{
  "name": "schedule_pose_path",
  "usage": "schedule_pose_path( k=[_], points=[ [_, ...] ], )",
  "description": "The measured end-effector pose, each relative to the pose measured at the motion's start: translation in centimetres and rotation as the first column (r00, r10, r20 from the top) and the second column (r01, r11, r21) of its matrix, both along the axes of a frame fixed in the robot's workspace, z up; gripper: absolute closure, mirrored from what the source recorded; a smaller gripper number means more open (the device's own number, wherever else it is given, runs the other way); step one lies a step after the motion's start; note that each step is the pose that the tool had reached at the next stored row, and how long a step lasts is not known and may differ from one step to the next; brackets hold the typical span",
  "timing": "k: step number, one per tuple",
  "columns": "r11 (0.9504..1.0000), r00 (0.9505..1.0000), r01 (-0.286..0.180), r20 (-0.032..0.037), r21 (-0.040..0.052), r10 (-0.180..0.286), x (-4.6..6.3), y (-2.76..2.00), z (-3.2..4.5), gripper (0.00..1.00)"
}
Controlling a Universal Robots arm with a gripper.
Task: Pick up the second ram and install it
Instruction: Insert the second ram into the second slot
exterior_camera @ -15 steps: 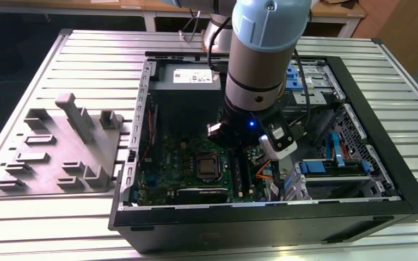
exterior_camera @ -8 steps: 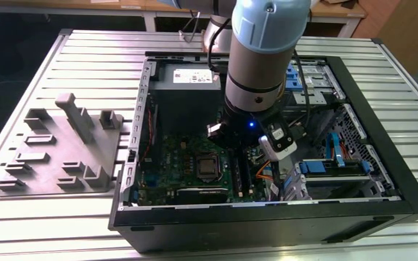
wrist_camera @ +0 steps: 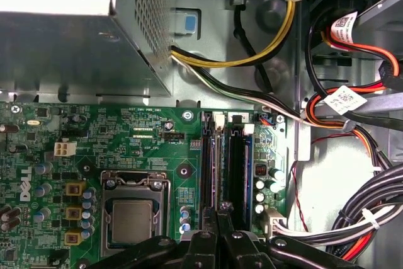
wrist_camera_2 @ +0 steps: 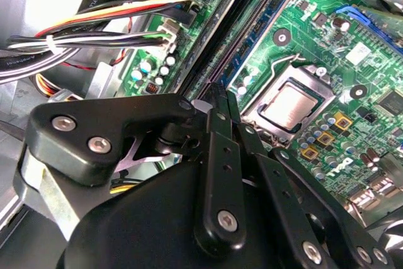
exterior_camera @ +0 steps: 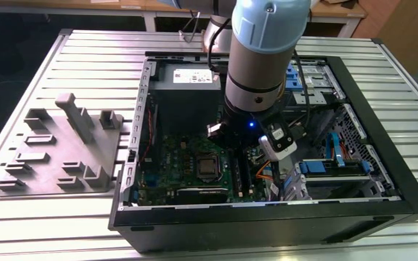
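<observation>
Fixture tray (exterior_camera: 56,149): grey moulded plastic, at nine o'clock of the open case (exterior_camera: 267,217) in the exterior view; its upright slots are there to hold parts on edge.
Motherboard (wrist_camera: 126,137): green, flat in the case floor, processor socket (wrist_camera: 134,218) exposed.
Gripper (wrist_camera: 220,215): lowered over the memory slots (wrist_camera: 236,162), at three o'clock of the socket; fingers drawn close together.
Second ram (wrist_camera: 215,168): seemingly the thin board standing in a slot at the fingertips; whether gripped, I cannot tell.
</observation>
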State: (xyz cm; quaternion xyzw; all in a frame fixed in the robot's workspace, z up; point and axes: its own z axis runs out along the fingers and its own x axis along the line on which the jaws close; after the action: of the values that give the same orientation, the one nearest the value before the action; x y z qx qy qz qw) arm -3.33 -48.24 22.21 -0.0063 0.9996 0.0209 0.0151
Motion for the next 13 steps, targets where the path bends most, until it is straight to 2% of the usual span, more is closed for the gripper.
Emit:
schedule_pose_path(
  k=[6,9,13],
  points=[
    [1.0000,1.0000,0.000,0.0001,0.0001,0.000,0.00,0.00,0.00,0.92],
    [1.0000,1.0000,0.000,0.0001,0.0001,0.000,0.00,0.00,0.39,0.92],
    [1.0000,1.0000,0.001,0.0001,0.0004,-0.001,0.01,0.01,0.45,0.92]
  ],
)
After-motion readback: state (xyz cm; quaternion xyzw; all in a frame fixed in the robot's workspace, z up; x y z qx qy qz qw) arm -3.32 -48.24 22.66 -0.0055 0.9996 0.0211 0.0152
